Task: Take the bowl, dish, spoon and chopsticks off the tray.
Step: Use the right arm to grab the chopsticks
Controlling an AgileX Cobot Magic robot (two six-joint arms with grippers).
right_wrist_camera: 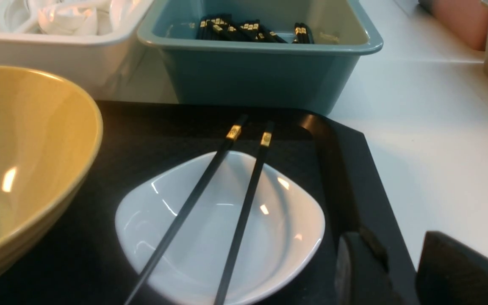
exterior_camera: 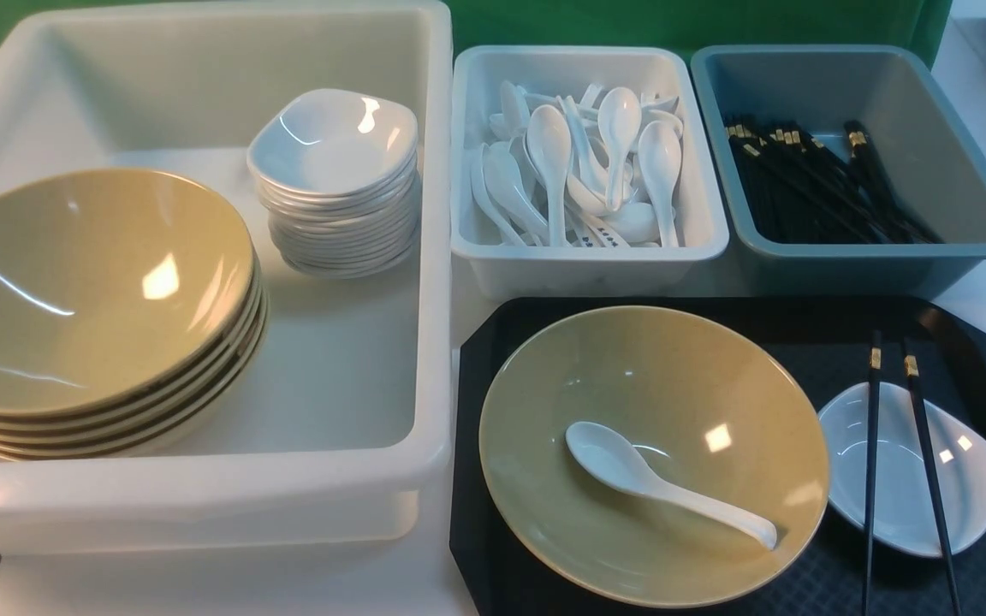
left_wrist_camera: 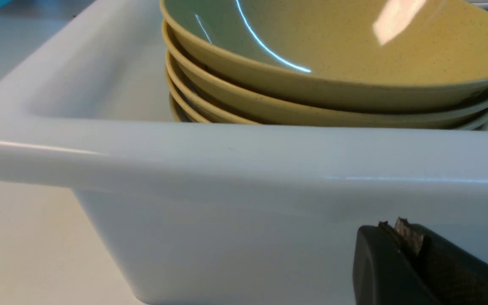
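Lying near-to-far across the dish [exterior_camera: 899, 479] on the tray's [exterior_camera: 801, 342] right side, the chopsticks [exterior_camera: 871, 445] sit close to the right tool [right_wrist_camera: 396, 254], which is part-open and empty.

Nothing legible. Blue marks on a spoon handle [exterior_camera: 597, 239] in the white bin [exterior_camera: 587, 255], 12 o'clock, too blurred to read. Chopsticks [exterior_camera: 870, 462], 4 o'clock: gold bands [exterior_camera: 875, 358] unreadable.

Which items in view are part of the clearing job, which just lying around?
Job: bowl, spoon in it, dish, chopsticks across it, tray.
Bystanders: stacked bowls, stacked dishes, large white bin, spoon bin, grey-blue chopstick bin.
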